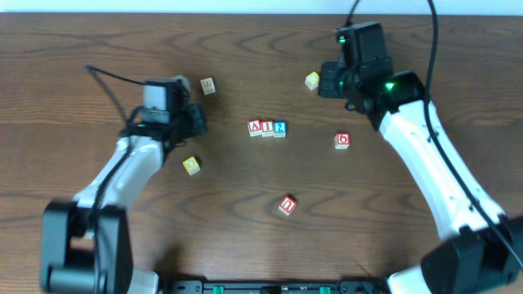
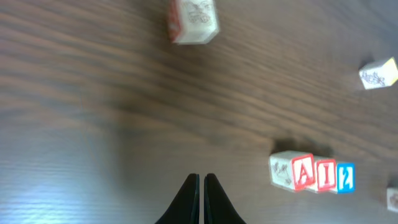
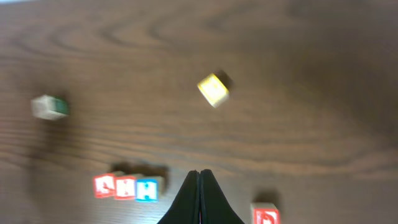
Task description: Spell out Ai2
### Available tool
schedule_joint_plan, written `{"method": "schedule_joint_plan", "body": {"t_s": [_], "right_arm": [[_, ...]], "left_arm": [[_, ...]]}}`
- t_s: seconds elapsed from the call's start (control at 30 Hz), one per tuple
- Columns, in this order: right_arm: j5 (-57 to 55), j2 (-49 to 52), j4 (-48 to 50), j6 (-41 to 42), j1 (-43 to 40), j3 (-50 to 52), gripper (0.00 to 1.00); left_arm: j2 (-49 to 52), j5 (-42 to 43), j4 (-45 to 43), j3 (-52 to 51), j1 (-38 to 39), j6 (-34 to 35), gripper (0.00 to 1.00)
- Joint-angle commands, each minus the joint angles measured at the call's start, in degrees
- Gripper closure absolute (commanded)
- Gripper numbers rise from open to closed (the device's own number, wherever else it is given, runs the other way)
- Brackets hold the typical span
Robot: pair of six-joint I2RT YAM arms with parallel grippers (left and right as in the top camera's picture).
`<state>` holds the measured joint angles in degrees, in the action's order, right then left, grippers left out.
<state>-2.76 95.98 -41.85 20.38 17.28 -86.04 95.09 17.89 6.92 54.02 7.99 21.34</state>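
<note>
blocks point(image 1: 267, 128) a, i, 2 touch in a row between left pincer point(image 2: 200, 198) and right pincer point(image 3: 199, 198), both pressed together, empty.

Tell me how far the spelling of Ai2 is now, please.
Done: the A block, I block and 2 block stand side by side, reading Ai2. In hand: nothing; the left gripper and right gripper are shut and empty. Left: apparently nothing.

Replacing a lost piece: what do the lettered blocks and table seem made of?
Blocks: probably wood, pale matte faces with red or blue printed letters. Table: dark wood or wood-look laminate, grain lines under a soft sheen.
</note>
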Motion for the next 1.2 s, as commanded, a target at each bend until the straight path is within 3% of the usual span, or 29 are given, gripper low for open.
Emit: {"method": "schedule_joint_plan", "body": {"t_s": [0.0,0.33,0.63,1.17], "right_arm": [[4.79,3.32,-1.11,-0.28,-1.18,1.09,0.99],[7.74,9.68,-1.22,-0.31,-1.46,1.09,0.99],[7.74,9.79,-1.29,-0.76,-1.46,1.09,0.99],[7.72,9.79,-1.42,-1.2,-1.46,1.09,0.99]], "left_arm": [[5.33,3.39,-3.78,0.66,2.16,4.87,0.94],[13.4,4.74,-7.87,4.83,6.71,7.3,0.94],[13.9,3.06,-9.7,4.98,10.78,7.58,0.94],[15.13,-0.28,-9.07,4.98,10.91,11.47,0.94]]}}
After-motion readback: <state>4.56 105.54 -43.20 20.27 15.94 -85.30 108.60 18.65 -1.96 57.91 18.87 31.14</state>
